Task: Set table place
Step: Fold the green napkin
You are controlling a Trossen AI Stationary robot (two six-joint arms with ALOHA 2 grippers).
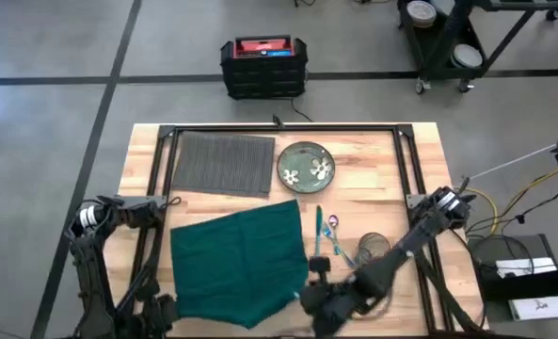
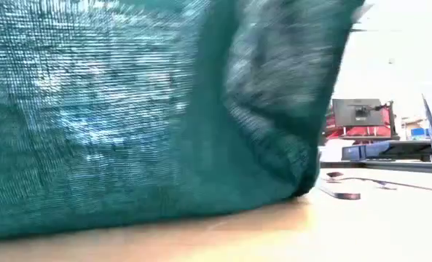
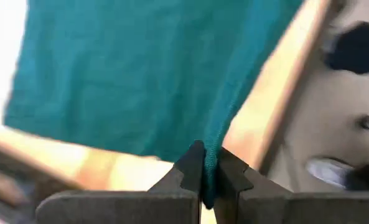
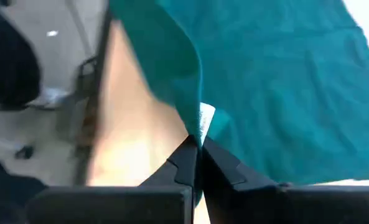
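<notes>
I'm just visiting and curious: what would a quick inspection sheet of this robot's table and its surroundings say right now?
Surface: light-wood table, black frame rail.
Job's things: grey ribbed placemat at the far side, bare; green floral plate beside it.
Clutter: green napkin spread at the near side; cutlery and a glass to its right.
Grippers: left gripper and right gripper each shut on a napkin edge.
Cables: yellow and white leads right of the table.
Surroundings: grey floor, black-and-red case, cart.
</notes>
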